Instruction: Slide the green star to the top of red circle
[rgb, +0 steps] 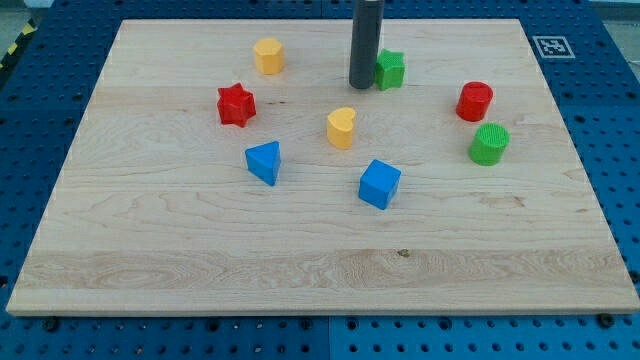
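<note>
The green star (391, 69) lies near the view's top, right of centre. My tip (362, 85) stands right against its left side, touching or almost touching it. The red circle (475, 101) lies to the right of the star and a little lower. A green circle (489, 144) sits just below the red circle.
On the wooden board (150, 250) are also a yellow hexagon (268, 55) at the top left, a red star (236, 104), a yellow heart (342, 128), a blue triangle (264, 161) and a blue cube (379, 184). A marker tag (550, 46) sits at the top right corner.
</note>
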